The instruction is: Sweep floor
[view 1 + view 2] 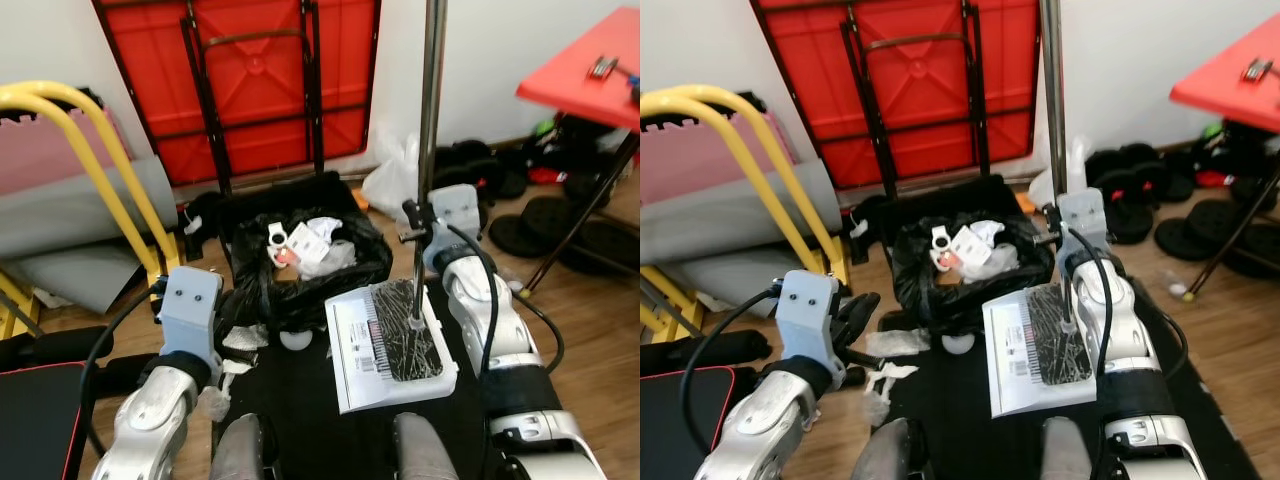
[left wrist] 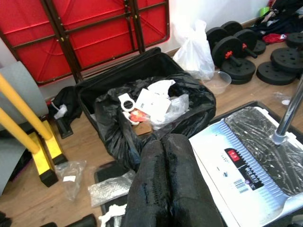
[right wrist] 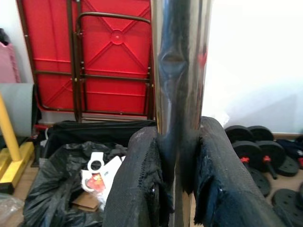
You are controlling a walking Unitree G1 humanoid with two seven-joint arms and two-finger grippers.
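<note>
upright, the broom pole [image 3: 177, 94] stands clamped in the right claw [image 3: 177, 189].

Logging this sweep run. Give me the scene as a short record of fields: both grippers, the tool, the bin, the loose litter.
right gripper: shut on metal pole
tool: white dustpan on the pole's end, held above black mat, dark debris in it
left gripper: shut, empty, above the floor left of the dustpan
bin: black-bagged trash bin beyond the dustpan, holding white packaging
litter: clear plastic wrappers on the floor by the left gripper
</note>
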